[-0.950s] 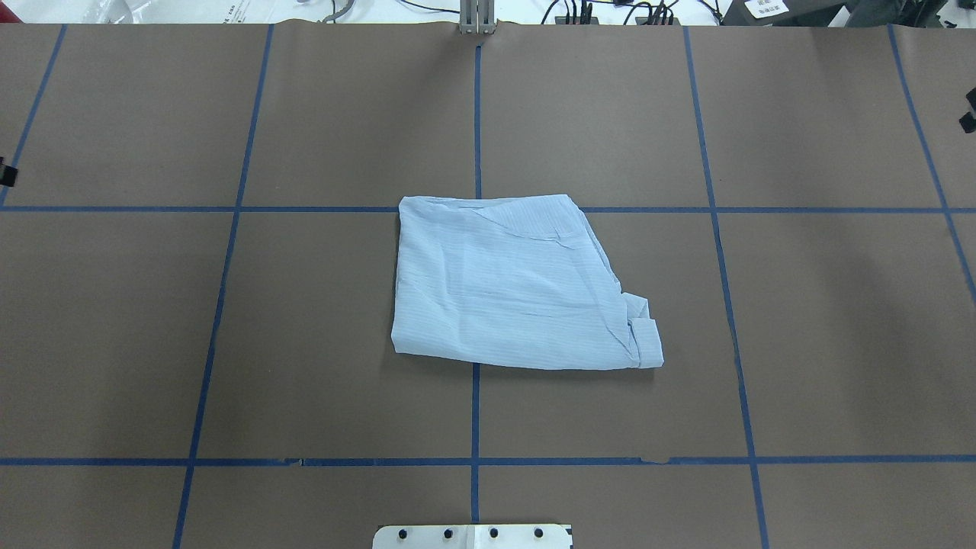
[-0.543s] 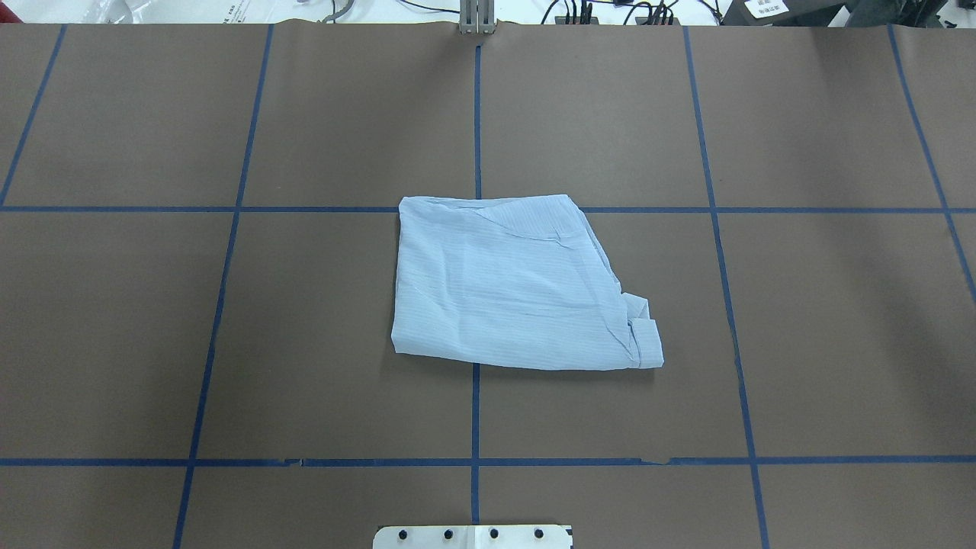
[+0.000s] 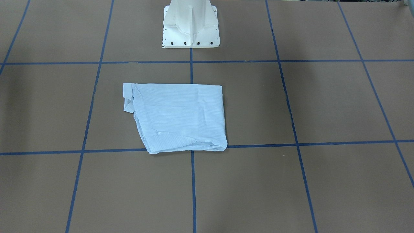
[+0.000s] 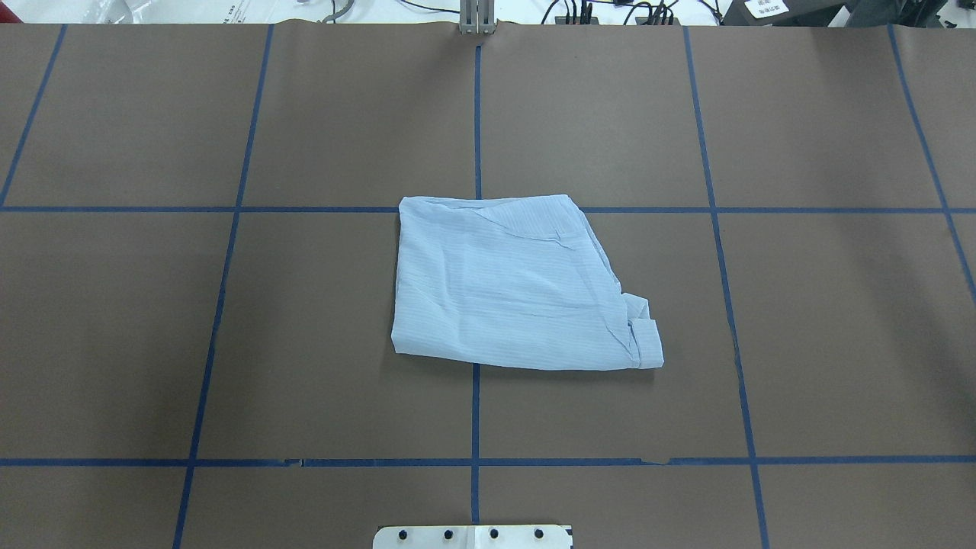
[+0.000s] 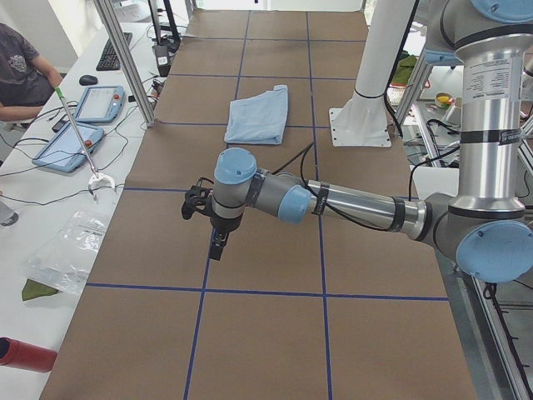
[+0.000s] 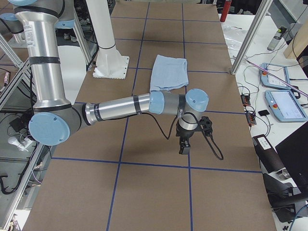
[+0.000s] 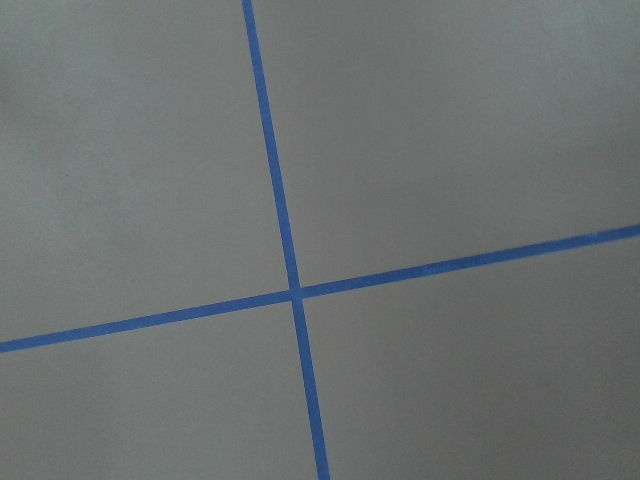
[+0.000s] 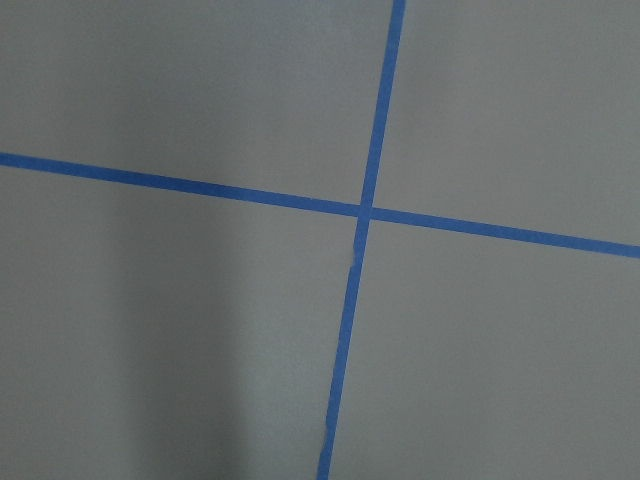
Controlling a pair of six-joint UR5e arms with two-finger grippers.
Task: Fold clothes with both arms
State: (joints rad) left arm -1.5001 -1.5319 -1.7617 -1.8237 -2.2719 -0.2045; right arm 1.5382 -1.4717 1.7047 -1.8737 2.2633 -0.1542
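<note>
Item: pale blue finely striped fabric shirt [image 4: 512,284], folded, table [image 4: 801,343] centre. We advise left end effector [image 5: 217,250] and right end effector [image 6: 184,148] hold clear; grip state we cannot tell.

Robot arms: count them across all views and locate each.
2. The silver-grey tubular left arm reaches over the brown table on one side of the folded pale blue shirt; the matching right arm on the other. Neither touches it.
</note>
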